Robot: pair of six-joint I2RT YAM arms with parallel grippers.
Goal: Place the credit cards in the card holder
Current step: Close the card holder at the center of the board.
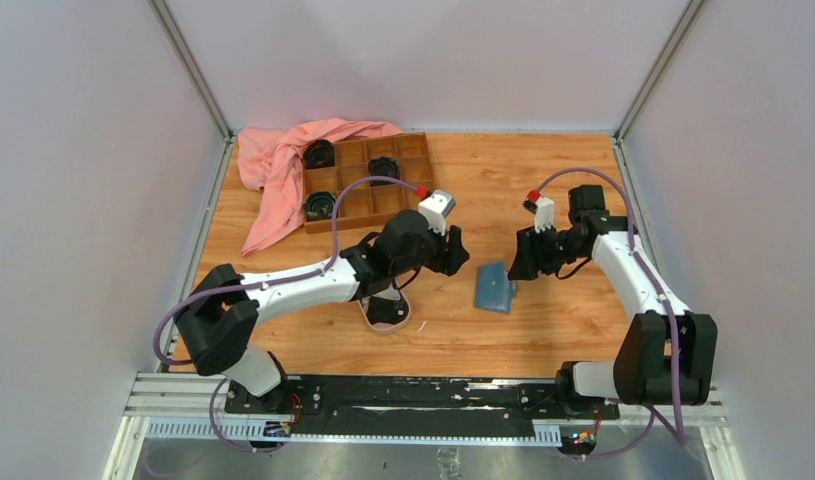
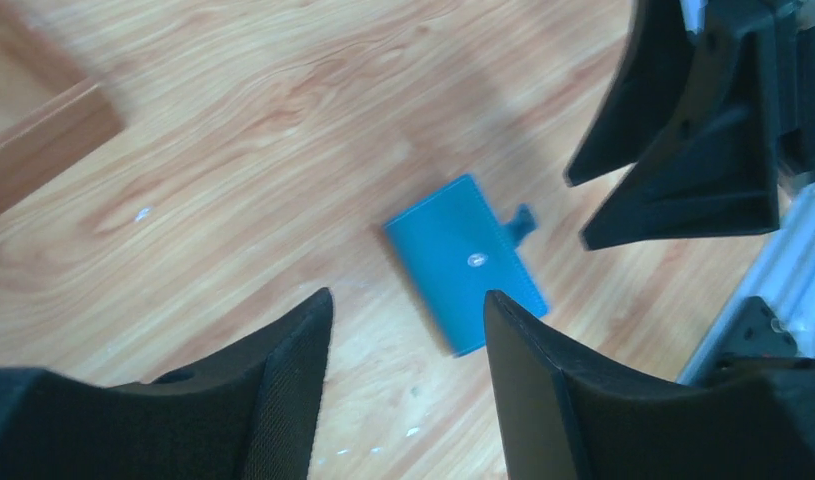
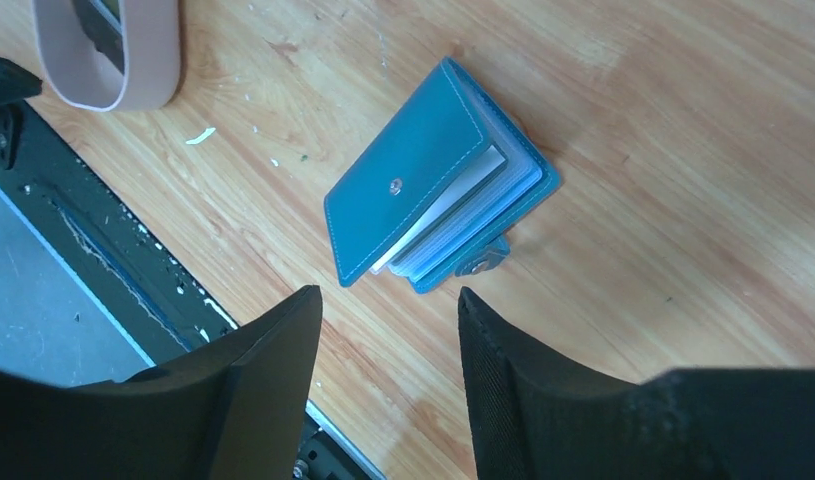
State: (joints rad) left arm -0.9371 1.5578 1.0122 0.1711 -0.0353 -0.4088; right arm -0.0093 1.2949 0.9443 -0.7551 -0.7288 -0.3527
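**Tray, cloth and dish on the wooden table**

A brown wooden compartment tray (image 1: pixel 368 222) stood at the far left of the table (image 1: pixel 563 180); three dark round items sat in separate compartments, one at the far left (image 1: pixel 319 154), one near the middle (image 1: pixel 384 167), one at the near left (image 1: pixel 319 205); a pink cloth (image 1: pixel 273 165) lay crumpled against the tray's left side and draped over its far left corner; a pink oval dish (image 3: pixel 158 60) rested nearer the front edge with something dark inside; small white specks (image 3: pixel 200 135) dotted the wood beside it; a black strip (image 1: pixel 413 395) ran along the near edge.
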